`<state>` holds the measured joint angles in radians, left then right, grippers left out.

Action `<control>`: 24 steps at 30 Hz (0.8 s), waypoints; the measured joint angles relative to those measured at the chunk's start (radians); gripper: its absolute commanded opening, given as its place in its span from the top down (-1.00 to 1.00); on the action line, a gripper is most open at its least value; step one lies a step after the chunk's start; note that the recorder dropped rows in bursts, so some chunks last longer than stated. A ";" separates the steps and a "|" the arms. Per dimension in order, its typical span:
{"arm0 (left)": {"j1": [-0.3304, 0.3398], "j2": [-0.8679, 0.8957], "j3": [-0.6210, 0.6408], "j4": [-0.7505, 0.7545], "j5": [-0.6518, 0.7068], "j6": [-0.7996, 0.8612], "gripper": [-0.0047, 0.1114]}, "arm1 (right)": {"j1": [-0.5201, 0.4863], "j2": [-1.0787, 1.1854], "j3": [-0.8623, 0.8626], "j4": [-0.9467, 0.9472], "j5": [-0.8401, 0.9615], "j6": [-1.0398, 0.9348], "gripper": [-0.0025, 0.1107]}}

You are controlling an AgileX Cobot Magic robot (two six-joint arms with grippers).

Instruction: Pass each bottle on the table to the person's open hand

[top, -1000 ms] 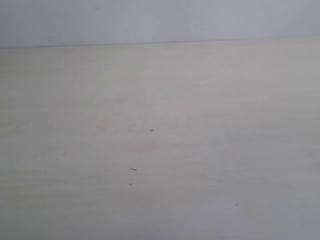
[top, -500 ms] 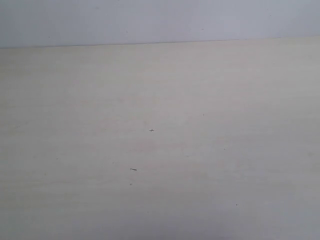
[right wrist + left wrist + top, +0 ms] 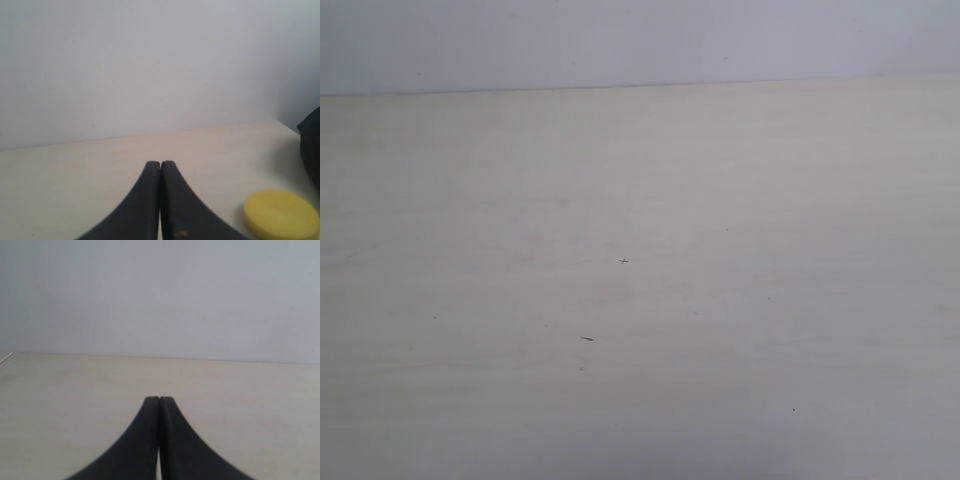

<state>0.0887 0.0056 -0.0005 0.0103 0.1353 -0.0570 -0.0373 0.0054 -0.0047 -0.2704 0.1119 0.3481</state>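
The pale beige table (image 3: 640,200) fills the exterior view, with only a few tiny dark specks on it. No bottles show in any view, and the person's open hand is out of view. Neither gripper appears in the exterior view. In the left wrist view my left gripper (image 3: 159,399) is shut, its black fingers pressed together over bare table with nothing between them. My right gripper (image 3: 160,163) in the right wrist view is likewise shut on nothing.
A flat yellow round disc (image 3: 281,213) lies on the table beside my right gripper. A dark object (image 3: 312,145) shows at the edge of that view. A plain pale wall (image 3: 640,40) rises behind the table's far edge.
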 measured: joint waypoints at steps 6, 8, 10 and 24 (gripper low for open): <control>0.000 0.000 0.000 0.000 0.000 0.000 0.91 | 0.000 0.000 0.000 0.171 0.036 -0.276 0.96; 0.000 0.000 0.000 0.000 0.000 0.000 0.91 | 0.000 0.000 0.000 0.183 0.040 -0.297 0.96; 0.000 0.000 0.000 0.000 0.000 0.000 0.91 | 0.000 0.000 0.000 0.189 0.041 -0.306 0.96; 0.000 0.000 0.000 0.000 0.000 0.000 0.91 | 0.000 0.000 0.000 0.220 0.042 -0.313 0.96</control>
<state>0.0887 0.0056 -0.0005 0.0103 0.1353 -0.0570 -0.0373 0.0054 -0.0047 -0.0507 0.1543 0.0354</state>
